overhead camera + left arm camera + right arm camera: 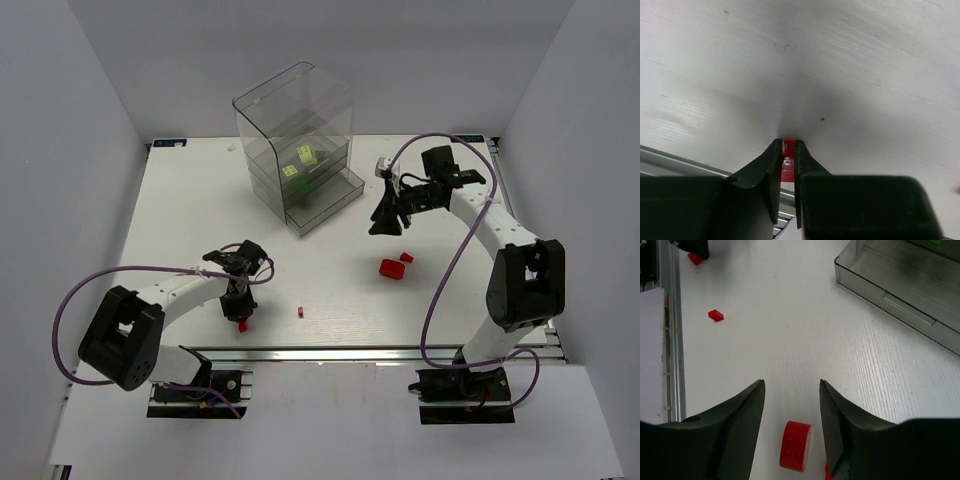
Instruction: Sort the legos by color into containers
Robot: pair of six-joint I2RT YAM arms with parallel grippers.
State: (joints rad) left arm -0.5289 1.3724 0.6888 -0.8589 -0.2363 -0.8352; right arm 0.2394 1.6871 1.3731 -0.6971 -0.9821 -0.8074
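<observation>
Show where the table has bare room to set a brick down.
Bare: table left of the containers; also the middle, between left gripper and open drawer. Crowded: red bricks by the right gripper.

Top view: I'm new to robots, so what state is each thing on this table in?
left gripper, shut on a small red lego, low over the table.
right gripper, open, holding nothing.
larger red lego, loose on the table.
tiny red lego, loose on the table.
bottom drawer, pulled out.
yellow-green legos, lying in a higher drawer.
</observation>
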